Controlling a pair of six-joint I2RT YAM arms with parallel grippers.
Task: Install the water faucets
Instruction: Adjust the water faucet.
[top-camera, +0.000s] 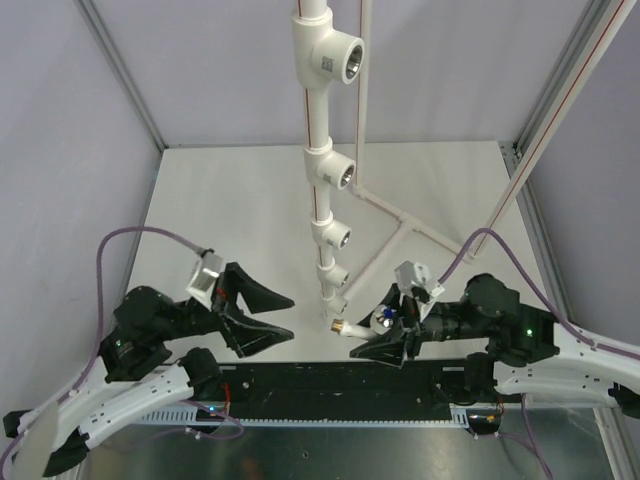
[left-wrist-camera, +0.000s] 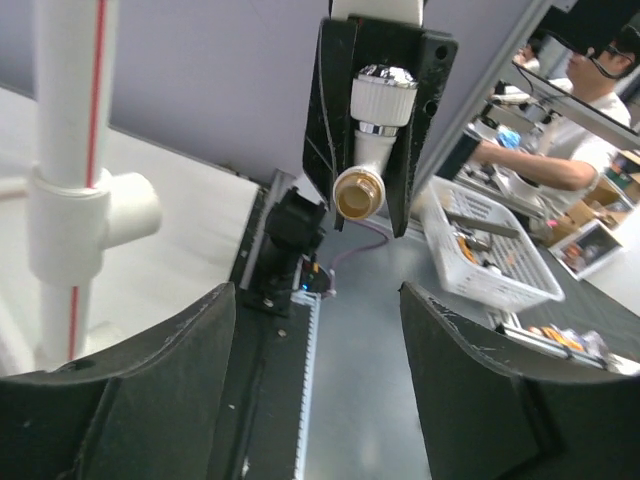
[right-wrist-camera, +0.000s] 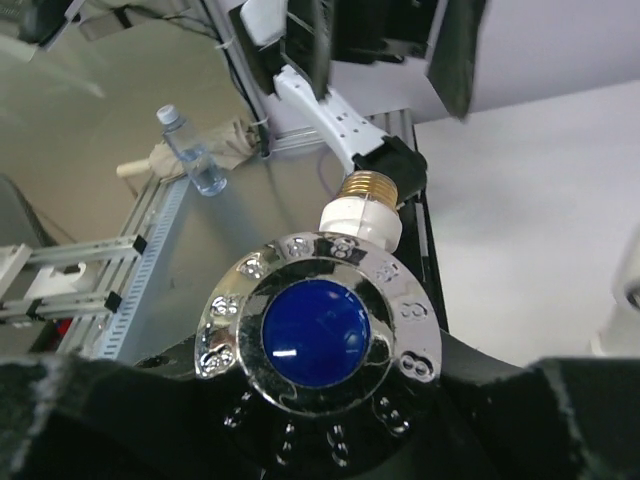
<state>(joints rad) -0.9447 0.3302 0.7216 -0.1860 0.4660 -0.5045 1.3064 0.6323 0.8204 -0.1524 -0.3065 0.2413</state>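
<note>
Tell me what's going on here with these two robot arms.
The right gripper holds a small white tap with a blue cap. The tap's brass thread is in the air, away from the upright pipe, and is not screwed in yet. The left gripper is open and empty, just left of the pipe.

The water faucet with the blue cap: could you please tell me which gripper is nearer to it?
Right. The right gripper is clamped on the water faucet; the left gripper is open, apart from it.
</note>
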